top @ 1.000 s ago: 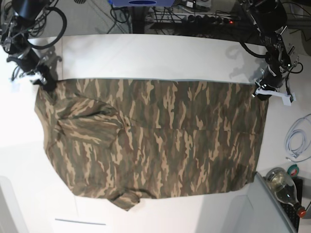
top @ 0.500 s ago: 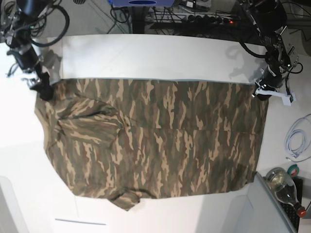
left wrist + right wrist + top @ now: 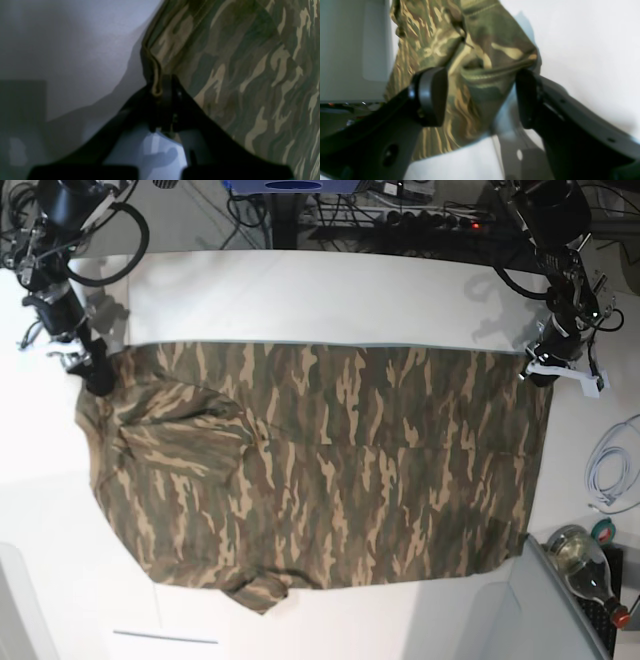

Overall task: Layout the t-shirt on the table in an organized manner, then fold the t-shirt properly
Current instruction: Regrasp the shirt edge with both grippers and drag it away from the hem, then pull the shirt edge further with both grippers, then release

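One t-shirt [image 3: 320, 470] flat on table [image 3: 300, 300], no containers.

Base view: high overhead, looking down on the whole table [image 3: 300, 290], arms at the far corners. Left wrist view: very close, low behind the left gripper [image 3: 162, 92], facing along the t-shirt [image 3: 237, 75] edge, blurred. Right wrist view: very close behind the right gripper [image 3: 480, 82], facing a bunched shirt corner. Each wrist view shares one far shirt corner with base: left at base's right, right at base's left.
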